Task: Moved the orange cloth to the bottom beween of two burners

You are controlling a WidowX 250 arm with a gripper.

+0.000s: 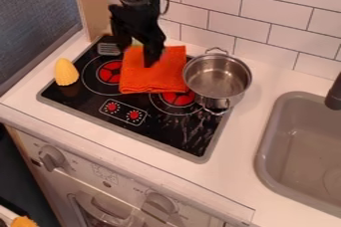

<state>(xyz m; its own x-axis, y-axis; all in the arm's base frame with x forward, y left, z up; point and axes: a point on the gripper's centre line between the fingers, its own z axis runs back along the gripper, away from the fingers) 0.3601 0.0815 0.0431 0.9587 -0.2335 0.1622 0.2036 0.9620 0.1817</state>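
Orange cloth [162,77] overlaps both burners [108,73], black fingers [153,54] spread at its top; grasp stage, I'd say: pinch, then ease it down between them.

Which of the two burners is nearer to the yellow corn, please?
The left burner in the picture, beside the corn; the other burner is farther away, by the steel pot.

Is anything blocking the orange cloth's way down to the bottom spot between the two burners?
Nothing visible blocks it. The metal pot stands beside the cloth, off to the side of that path.
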